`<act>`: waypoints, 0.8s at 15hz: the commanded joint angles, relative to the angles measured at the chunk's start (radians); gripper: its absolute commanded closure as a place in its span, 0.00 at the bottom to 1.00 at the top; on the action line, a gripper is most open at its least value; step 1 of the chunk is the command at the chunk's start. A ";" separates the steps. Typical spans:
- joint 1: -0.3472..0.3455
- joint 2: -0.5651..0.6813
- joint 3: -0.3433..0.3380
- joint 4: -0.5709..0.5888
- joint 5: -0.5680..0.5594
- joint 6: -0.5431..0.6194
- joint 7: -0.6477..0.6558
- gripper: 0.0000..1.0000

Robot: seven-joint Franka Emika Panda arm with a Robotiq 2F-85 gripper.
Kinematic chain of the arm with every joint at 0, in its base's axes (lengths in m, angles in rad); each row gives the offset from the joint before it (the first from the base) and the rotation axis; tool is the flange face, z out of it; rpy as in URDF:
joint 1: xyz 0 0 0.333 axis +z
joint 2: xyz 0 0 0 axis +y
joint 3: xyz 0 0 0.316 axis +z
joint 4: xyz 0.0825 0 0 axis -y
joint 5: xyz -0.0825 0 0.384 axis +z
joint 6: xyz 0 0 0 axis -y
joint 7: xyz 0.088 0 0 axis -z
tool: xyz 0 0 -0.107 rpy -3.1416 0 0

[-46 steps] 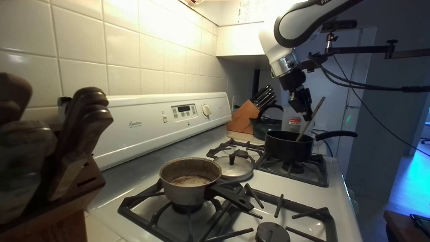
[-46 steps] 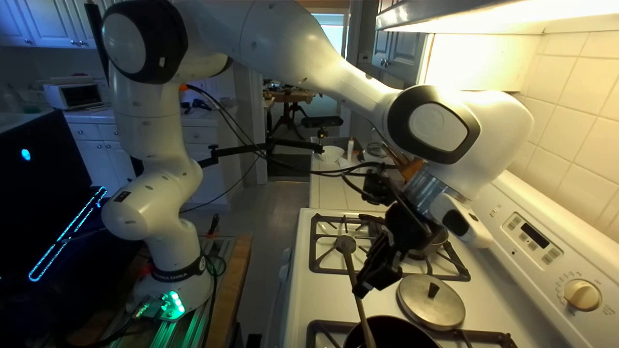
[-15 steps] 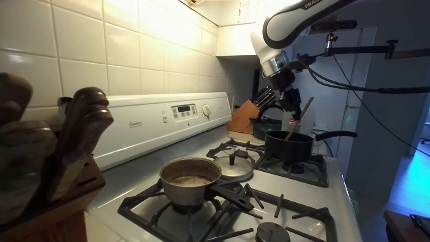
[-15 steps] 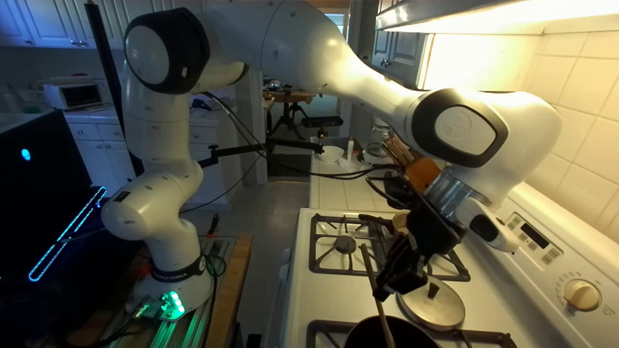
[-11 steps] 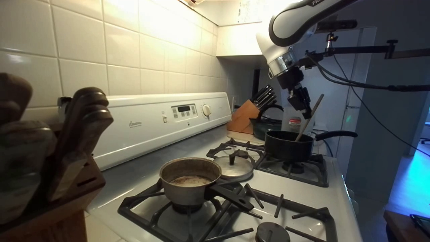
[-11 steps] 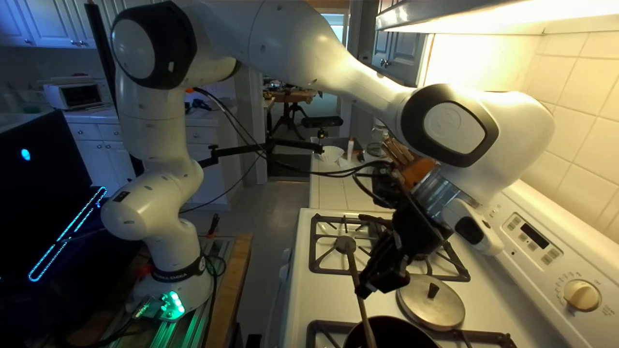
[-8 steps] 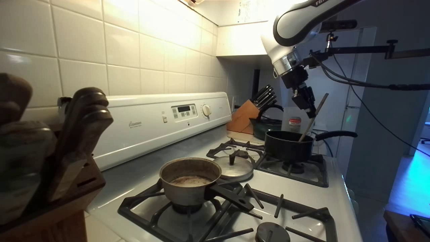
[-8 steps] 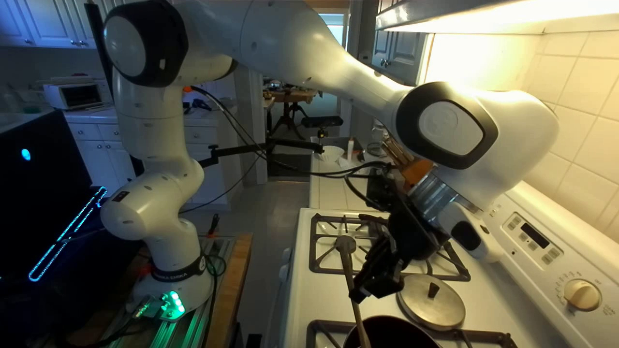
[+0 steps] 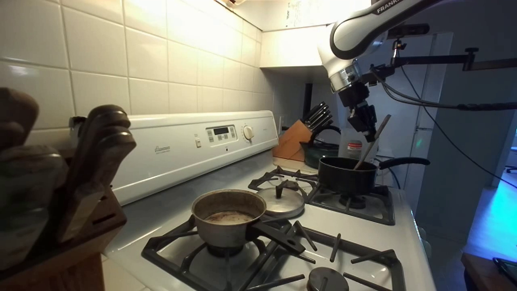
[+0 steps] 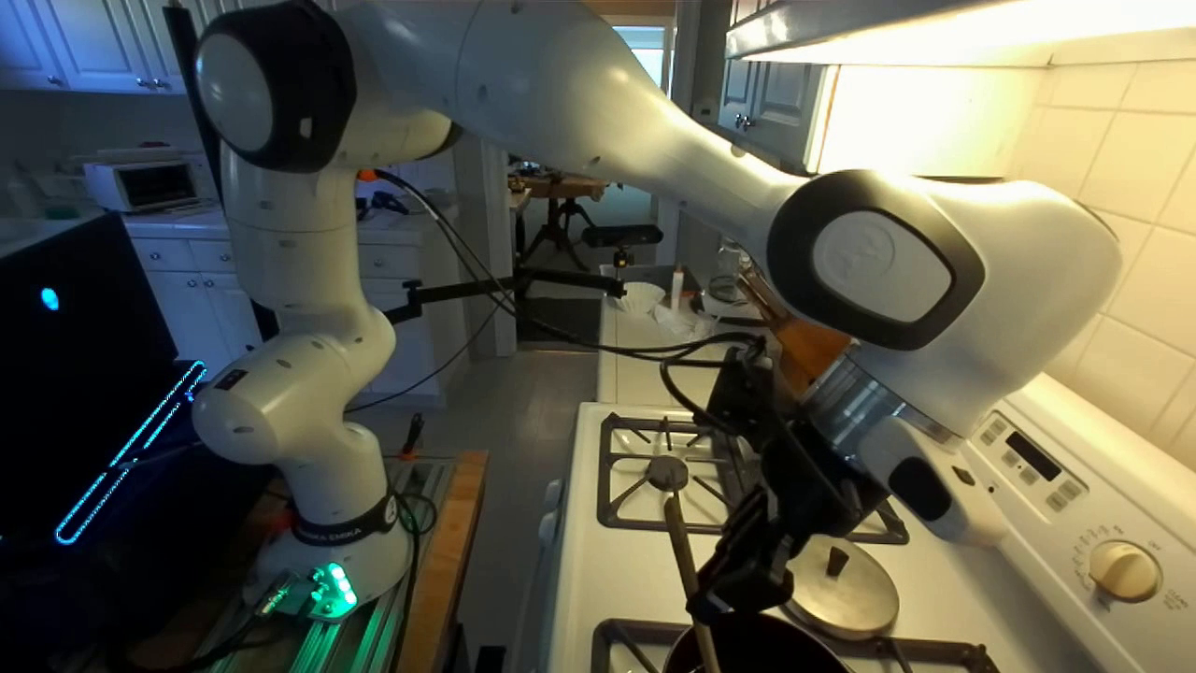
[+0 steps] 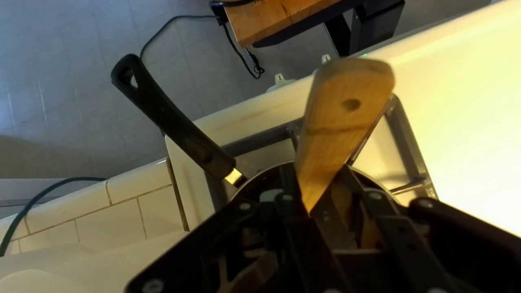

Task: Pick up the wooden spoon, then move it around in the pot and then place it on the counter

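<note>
On the white gas stove [image 9: 335, 224] I see a saucepan [image 9: 222, 232], its inside stained brown. A metal lid [image 9: 284, 203] lies flat near it, visible to me in both exterior views. Farther back, black-handled knives [image 9: 318, 116] lean in a wooden knife block [image 9: 291, 141]. In an exterior view I spot a white toaster oven [image 10: 145, 186].

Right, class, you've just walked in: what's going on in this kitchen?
A white robot arm holds a long tan wooden spoon in its black tool. The spoon slants down into a round black pot on a white gas stove, its lower end out of sight. It is probably there to stir; laying it on the white tiled counter is not yet done.
</note>
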 commanded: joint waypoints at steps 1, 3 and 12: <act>0.005 0.060 0.010 0.072 0.048 0.028 0.043 0.93; 0.015 0.089 0.021 0.098 0.064 0.052 0.062 0.93; 0.046 0.023 0.051 0.021 0.045 0.027 -0.013 0.93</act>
